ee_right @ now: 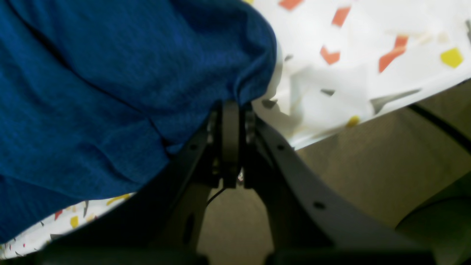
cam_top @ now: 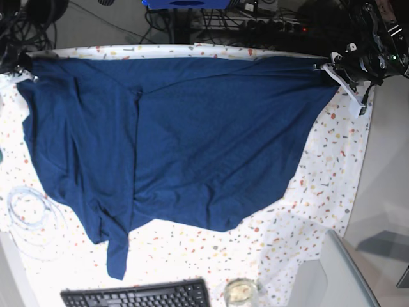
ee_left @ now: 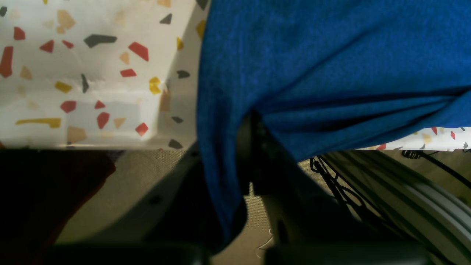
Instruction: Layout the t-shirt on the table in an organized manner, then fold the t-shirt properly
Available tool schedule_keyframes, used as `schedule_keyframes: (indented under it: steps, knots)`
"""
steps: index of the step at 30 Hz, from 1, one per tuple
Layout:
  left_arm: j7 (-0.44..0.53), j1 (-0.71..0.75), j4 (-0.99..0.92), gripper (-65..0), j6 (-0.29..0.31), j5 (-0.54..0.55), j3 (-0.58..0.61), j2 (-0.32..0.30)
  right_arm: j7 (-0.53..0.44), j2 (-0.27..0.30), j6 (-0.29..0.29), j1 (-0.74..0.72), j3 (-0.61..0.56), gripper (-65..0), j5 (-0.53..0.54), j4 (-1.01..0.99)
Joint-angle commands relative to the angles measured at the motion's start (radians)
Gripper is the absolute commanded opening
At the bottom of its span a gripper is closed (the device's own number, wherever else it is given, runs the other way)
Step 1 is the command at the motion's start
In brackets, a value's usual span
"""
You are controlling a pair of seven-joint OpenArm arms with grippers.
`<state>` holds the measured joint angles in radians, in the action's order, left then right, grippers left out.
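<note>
Cloth fills most of what I see: the shirt [cam_top: 192, 134], dark navy, lies spread across the counter [cam_top: 319, 192] with its top edge pulled taut along the far side between my 2 tools. In the base view my right tool [cam_top: 24, 67] is at the far left corner of the cloth and my left tool [cam_top: 332, 71] at the far right corner, beside the counter's edge.

From the right wrist, my right tool [ee_right: 231, 106] has its fingers pressed together, with a bunched corner of the shirt [ee_right: 110, 92] gathered just at their tips, so I hold the shirt there. The speckled counter cloth [ee_right: 368, 55] shows behind, rumpled near the edge, and the floor lies below it.

From the left wrist, my left tool [ee_left: 254, 121] is narrow, its tips buried in a fold of the shirt [ee_left: 331, 66], which hangs past the counter [ee_left: 92, 73] edge and drapes down over 1 finger. The cloth hides the tips, so I cannot tell whether the pinch is full or slack.

Nearer the front, the shirt's lower edge curves across the counter, and a narrow strip of it trails toward a black keyboard [cam_top: 137, 295]. A coil of clear tubing [cam_top: 29, 211] lies left of the shirt, and a small round glass [cam_top: 241, 291] stands right of the keyboard.
</note>
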<state>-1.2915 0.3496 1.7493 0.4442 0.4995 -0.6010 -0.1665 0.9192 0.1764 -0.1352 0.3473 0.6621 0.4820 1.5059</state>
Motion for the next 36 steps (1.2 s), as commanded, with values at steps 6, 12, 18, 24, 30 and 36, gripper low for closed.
schedule_keyframes:
  steps: [6,12,18,24,30,36]
  knots:
    - [0.005,0.050,0.071,-7.4,-0.002,0.003,-0.033,-0.012,-0.009,-0.044,-0.001,0.011,0.098,-32.3,0.004,0.123]
    - [0.005,0.047,0.103,-5.3,-0.002,0.008,-0.161,-0.015,-0.016,-0.076,-0.005,0.026,0.163,-23.3,0.002,0.281]
    - [0.008,-0.129,0.099,-42.0,-0.002,0.003,-0.132,-0.012,-0.085,0.008,-0.082,-0.109,0.003,-32.1,0.001,0.207]
    - [0.069,-0.332,-0.061,-65.0,-0.003,0.000,0.132,-0.012,-0.167,0.108,-0.122,-0.313,-0.193,-65.0,0.001,-0.109]
    - [0.324,-0.375,-0.271,-65.0,-0.098,-0.095,0.384,-0.011,-0.251,0.160,-0.120,-0.400,-0.244,-65.0,0.001,-0.350]
    - [0.497,-0.346,-0.427,-65.0,-0.144,-0.192,0.461,-0.011,-0.345,0.223,-0.090,-0.432,-0.299,-65.0,0.001,-0.531]
